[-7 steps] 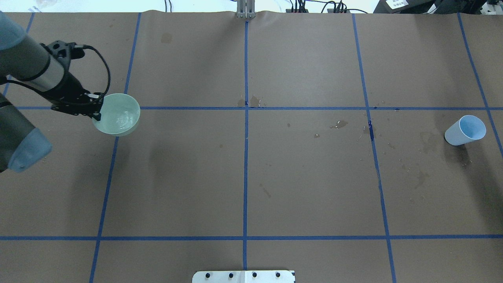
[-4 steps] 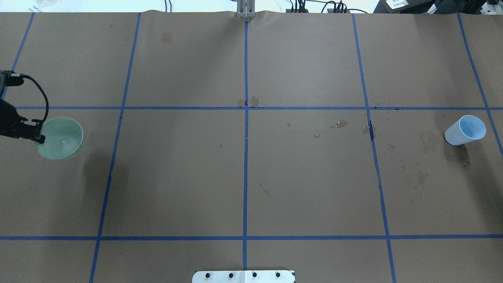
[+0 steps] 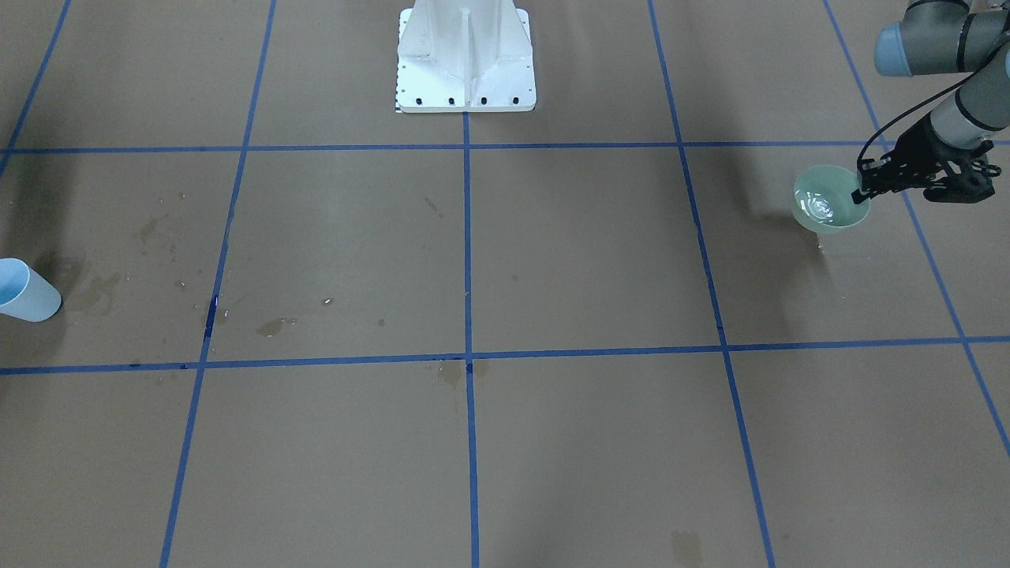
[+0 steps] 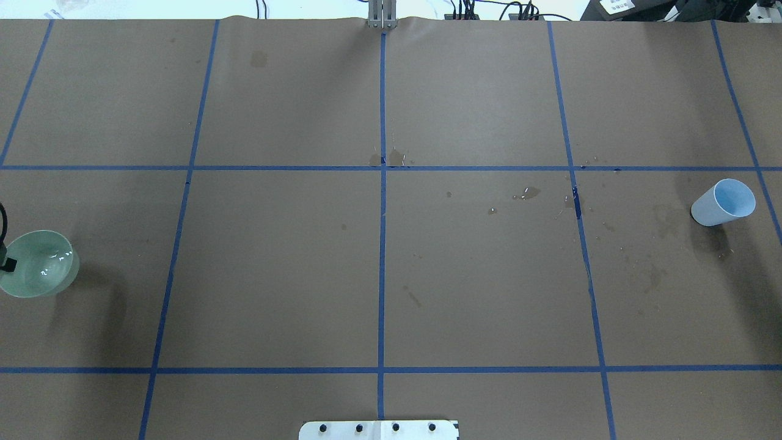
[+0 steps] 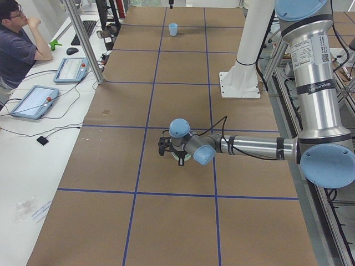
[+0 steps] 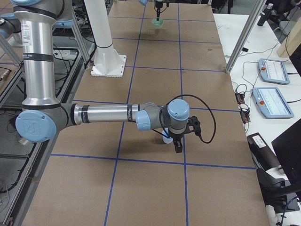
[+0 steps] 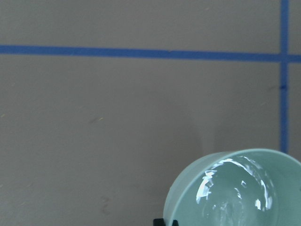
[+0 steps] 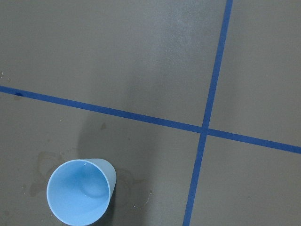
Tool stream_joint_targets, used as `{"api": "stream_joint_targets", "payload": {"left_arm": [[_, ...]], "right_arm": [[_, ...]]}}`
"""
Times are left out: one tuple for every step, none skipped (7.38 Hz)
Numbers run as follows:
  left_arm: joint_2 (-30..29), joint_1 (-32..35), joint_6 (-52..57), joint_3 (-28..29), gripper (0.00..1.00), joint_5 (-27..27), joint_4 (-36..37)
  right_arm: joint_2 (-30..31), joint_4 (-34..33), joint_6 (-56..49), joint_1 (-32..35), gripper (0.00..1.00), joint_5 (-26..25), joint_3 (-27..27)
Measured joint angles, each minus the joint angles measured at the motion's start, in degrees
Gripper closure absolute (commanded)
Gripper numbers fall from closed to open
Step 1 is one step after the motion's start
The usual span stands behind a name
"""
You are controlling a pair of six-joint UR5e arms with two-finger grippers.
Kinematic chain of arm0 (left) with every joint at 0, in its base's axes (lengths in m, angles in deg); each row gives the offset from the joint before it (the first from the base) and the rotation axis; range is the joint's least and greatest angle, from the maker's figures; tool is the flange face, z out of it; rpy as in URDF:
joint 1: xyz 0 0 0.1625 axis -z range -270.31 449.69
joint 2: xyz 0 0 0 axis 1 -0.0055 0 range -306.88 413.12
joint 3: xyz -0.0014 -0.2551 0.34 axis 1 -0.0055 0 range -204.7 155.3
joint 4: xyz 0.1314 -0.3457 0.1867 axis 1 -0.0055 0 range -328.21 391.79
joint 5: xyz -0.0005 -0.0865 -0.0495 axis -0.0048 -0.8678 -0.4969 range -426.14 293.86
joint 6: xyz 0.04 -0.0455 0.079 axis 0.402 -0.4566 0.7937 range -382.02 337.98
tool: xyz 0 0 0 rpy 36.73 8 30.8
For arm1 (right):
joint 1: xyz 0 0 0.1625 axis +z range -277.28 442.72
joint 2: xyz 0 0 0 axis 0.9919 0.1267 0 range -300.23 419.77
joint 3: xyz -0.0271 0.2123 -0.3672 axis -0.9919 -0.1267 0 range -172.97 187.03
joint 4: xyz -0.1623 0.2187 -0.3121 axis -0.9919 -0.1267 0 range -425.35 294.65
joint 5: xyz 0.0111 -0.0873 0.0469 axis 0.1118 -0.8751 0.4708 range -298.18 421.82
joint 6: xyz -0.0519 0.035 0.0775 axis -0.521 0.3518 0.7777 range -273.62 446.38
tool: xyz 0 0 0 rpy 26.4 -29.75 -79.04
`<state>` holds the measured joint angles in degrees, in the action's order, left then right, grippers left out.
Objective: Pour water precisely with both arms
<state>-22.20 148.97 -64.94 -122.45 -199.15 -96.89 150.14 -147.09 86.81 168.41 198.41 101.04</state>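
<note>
Table (image 4: 391, 275) under brown paper, gridded in blue tape, marked with splash stains. Item: water (image 7: 235, 193), a shallow glinting pool in a pale green bowl (image 3: 824, 211) at the robot's left end. Left gripper (image 3: 862, 192) is clamped on the bowl's rim, and the bowl appears lifted. Handling: likely light, rigid and smooth; the contents slosh, so keep the rim pinch level. Blue cup (image 4: 723, 203) stands far right under the right gripper (image 6: 178, 149); whether that one is open cannot be told.

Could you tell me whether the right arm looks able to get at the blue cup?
Likely yes: the blue cup stands upright with bare brown paper around it, and the right gripper hangs close by it.
</note>
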Motion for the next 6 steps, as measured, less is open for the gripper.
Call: {"api": "stream_joint_targets", "payload": {"left_arm": [[1.0,0.0,0.0,2.1,1.0,-0.1,-3.3],[1.6,0.0,0.0,3.2,0.97,-0.1,-4.8],[2.1,0.0,0.0,3.7,0.78,-0.1,-5.5],[2.5,0.0,0.1,4.0,0.7,-0.1,-5.8],[2.9,0.0,0.1,4.2,0.51,-0.1,-6.4],[3.3,0.0,0.2,4.4,0.19,-0.1,-7.0]], "right_arm": [[0.1,0.0,0.0,0.0,0.01,0.0,0.0],[0.1,0.0,0.0,0.0,0.01,0.0,0.0],[0.2,0.0,0.0,0.0,0.01,0.0,0.0],[0.2,-0.1,0.0,0.0,0.01,0.0,-0.1],[0.1,-0.1,0.0,0.0,0.01,0.0,-0.1],[0.1,-0.1,0.0,0.0,0.01,0.0,-0.1]]}}
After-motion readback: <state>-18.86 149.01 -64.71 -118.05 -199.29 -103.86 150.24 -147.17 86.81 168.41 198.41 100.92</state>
